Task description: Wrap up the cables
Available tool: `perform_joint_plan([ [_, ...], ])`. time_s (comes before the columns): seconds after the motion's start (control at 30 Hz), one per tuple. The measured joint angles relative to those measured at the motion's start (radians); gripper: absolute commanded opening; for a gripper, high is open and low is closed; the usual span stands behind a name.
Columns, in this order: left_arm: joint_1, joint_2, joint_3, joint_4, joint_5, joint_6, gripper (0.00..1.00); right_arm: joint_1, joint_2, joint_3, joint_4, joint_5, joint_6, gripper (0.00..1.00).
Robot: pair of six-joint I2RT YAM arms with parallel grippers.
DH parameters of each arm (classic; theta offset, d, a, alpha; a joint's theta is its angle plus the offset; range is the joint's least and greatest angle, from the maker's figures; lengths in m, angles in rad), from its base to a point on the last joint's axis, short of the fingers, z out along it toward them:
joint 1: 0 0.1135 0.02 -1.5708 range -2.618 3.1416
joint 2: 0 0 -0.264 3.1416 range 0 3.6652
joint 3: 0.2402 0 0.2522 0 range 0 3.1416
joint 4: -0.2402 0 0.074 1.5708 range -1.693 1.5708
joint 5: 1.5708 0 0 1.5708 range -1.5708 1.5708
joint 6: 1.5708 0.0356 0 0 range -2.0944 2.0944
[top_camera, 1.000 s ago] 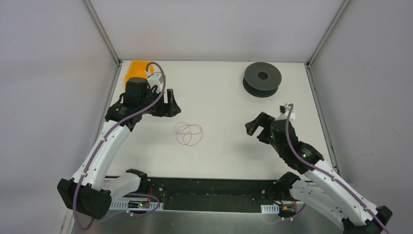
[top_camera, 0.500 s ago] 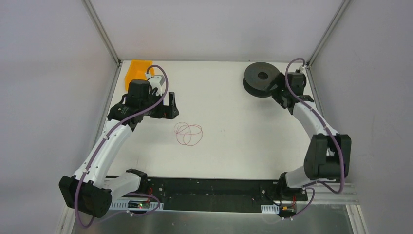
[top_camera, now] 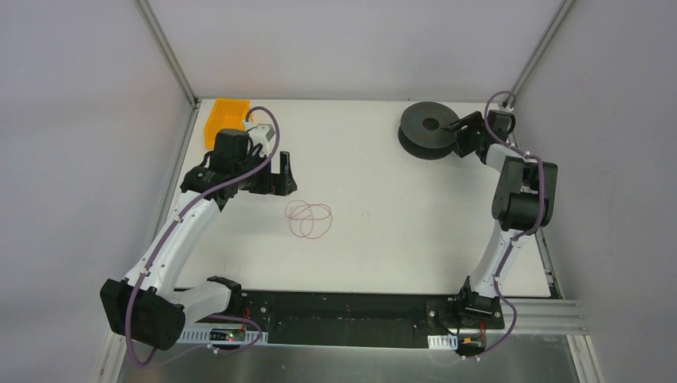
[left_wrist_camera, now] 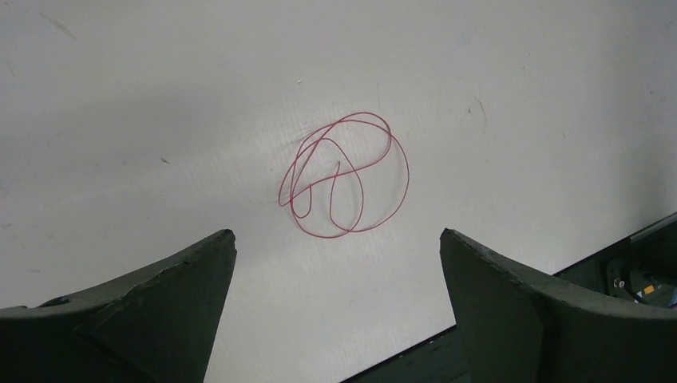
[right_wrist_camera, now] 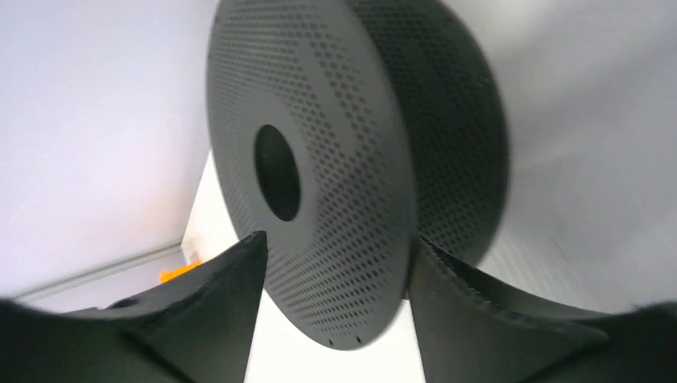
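The cable (top_camera: 309, 219), a thin reddish wire in loose loops, lies on the white table near the middle; it also shows in the left wrist view (left_wrist_camera: 345, 177). My left gripper (top_camera: 282, 172) is open and empty, hovering to the left of and behind the wire, which lies ahead of its fingertips (left_wrist_camera: 227, 239). The dark grey spool (top_camera: 429, 130) lies at the back right. My right gripper (top_camera: 465, 134) is open at the spool's right side. In the right wrist view the gripper (right_wrist_camera: 335, 239) has its jaws standing on either side of the spool's perforated flange (right_wrist_camera: 319, 159).
An orange bin (top_camera: 223, 118) sits at the back left corner, just behind my left arm. The enclosure's walls and metal posts (top_camera: 523, 68) stand close to the right arm. The black base rail (top_camera: 343, 315) runs along the near edge.
My right arm swung from the middle right of the table to the back right, and its jaws now stand around the spool's flange. My left gripper shifted only slightly.
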Motion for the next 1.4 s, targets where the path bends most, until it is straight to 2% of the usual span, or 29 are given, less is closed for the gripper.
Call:
perform_joint_plan([
  [0.13,0.0,0.007,0.0,0.0,0.005,0.0,0.99,-0.008,0.066,0.041,0.097,-0.089,0.063,0.24],
  [0.23,0.0,0.011,0.0,0.0,0.006,0.0,0.99,-0.014,0.093,0.036,0.166,-0.152,0.127,0.07],
  [0.37,0.0,0.019,0.0,-0.001,0.006,0.0,0.99,-0.01,0.097,-0.004,0.306,-0.234,0.224,0.0],
  [0.5,0.0,0.026,0.0,-0.003,0.005,0.0,0.99,0.026,0.056,-0.101,0.421,-0.268,0.279,0.0],
  [0.6,0.0,0.026,0.0,-0.004,0.004,0.0,0.99,0.098,0.001,-0.198,0.458,-0.282,0.303,0.0],
  [0.77,0.0,0.026,0.0,-0.005,-0.005,0.0,0.99,0.292,-0.096,-0.363,0.536,-0.269,0.34,0.0],
  [0.87,0.0,0.023,0.0,-0.005,-0.034,0.0,0.99,0.412,-0.156,-0.466,0.579,-0.239,0.358,0.03],
  [1.0,0.0,0.003,0.0,-0.006,-0.092,0.0,0.99,0.475,-0.203,-0.536,0.603,-0.187,0.369,0.14],
  [1.07,0.0,-0.015,0.0,-0.007,-0.12,0.0,0.99,0.482,-0.216,-0.549,0.593,-0.158,0.369,0.24],
  [1.1,0.0,-0.024,0.0,-0.007,-0.134,0.0,0.99,0.484,-0.222,-0.555,0.583,-0.146,0.368,0.35],
  [1.17,0.0,-0.043,0.0,-0.007,-0.173,-0.003,0.99,0.487,-0.247,-0.57,0.517,-0.111,0.349,0.49],
  [1.23,0.0,-0.064,0.0,-0.007,-0.234,-0.011,0.99,0.494,-0.286,-0.578,0.424,-0.072,0.309,0.57],
  [1.4,0.0,-0.118,-0.003,-0.007,-0.416,-0.05,0.99,0.603,-0.5,-0.553,0.067,0.166,0.128,0.59],
])
